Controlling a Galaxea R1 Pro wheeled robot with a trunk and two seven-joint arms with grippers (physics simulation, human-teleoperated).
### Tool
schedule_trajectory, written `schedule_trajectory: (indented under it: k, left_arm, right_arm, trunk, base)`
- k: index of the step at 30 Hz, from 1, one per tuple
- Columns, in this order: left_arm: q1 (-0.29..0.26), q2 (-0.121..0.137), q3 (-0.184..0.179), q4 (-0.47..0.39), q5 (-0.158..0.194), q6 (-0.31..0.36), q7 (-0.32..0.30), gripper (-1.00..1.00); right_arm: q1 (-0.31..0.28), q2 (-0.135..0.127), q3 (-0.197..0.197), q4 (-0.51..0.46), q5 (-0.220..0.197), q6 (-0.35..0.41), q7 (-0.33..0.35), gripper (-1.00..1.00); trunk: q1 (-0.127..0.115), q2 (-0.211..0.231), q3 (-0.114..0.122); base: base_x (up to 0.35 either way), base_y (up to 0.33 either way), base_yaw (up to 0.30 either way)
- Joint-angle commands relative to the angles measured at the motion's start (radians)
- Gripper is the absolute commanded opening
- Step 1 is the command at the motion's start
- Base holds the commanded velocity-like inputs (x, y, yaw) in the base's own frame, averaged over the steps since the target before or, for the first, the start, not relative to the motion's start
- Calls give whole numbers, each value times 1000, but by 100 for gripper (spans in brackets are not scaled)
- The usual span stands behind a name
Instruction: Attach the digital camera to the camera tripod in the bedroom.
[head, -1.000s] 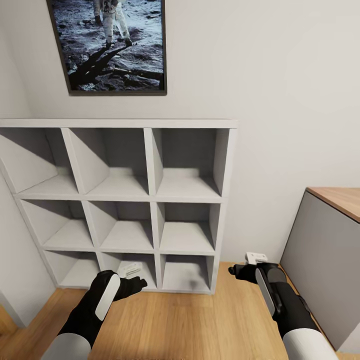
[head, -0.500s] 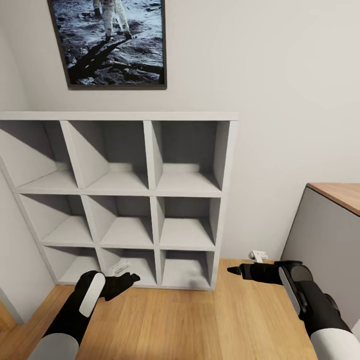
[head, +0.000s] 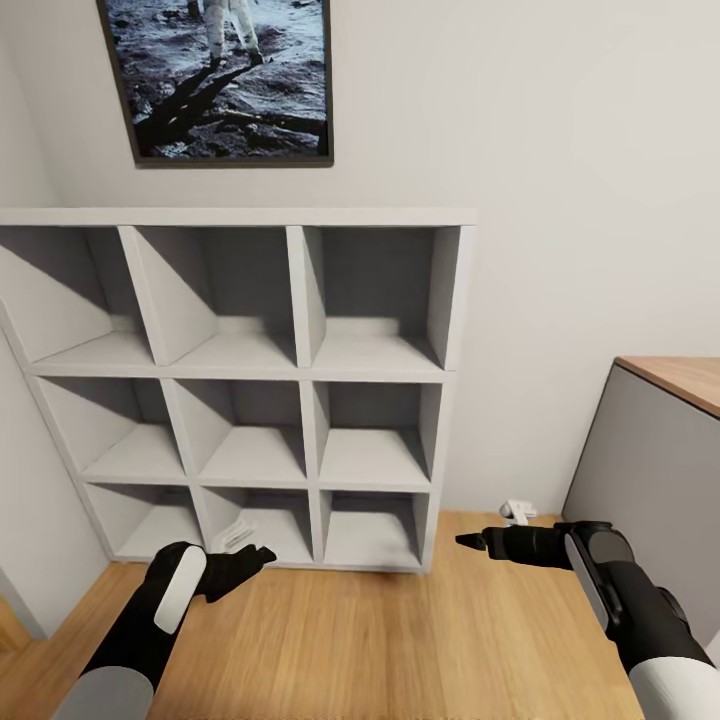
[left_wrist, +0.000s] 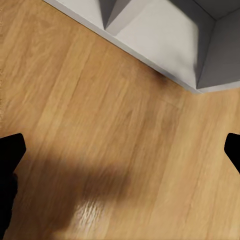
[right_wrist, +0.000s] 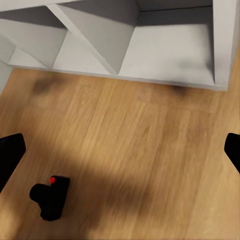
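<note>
Bedroom corner w/ white cube shelves (head: 240, 300) against the wall, a framed moon photo (head: 225, 80) above, plank floor (head: 400, 640) below, and a grey cabinet w/ wooden top (head: 650, 450) at the robot's right. The left gripper (head: 255, 555) and right gripper (head: 475, 541) are both held out low in front of the shelf unit's bottom row; in the wrist views the fingertips (left_wrist: 11, 150) sit at opposite frame edges w/ bare floor between them, so each is spread wide and carries nothing. The digital camera (right_wrist: 50, 196) lies on the floor in the right wrist view, on open boards apart from the shelf base, its red dot on the upper side and a rounded lens barrel protruding from one end. Handling, as a judgement: a small rigid body, prob. light, w/ smooth hard faces that could slip, so a firm squeeze across the two flat sides of the boxy body seems best; avoid the lens barrel and humped top, which are curved and likelier to be fragile. Resting low on the floor, it would need a downward reach, approx. vertical, w/ fingers straddling the body. A small white fitting (head: 517, 512) sits on the right gripper; its identity is unclear.
</note>
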Motion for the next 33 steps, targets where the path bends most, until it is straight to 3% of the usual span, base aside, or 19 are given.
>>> schedule_trajectory:
  k: [1,33]
  left_arm:
    - [-1,0,1,-1,10,4,9,100]
    - [-1,-1,1,-1,1,3,9,100]
  right_arm:
    - [-1,0,-1,-1,1,6,4,100]
    - [-1,5,0,6,1,6,3,100]
  trunk:
    - [4,-8,-4]
    - [126,-232,-105]
  base:
    - [0,0,0]
    - [0,0,0]
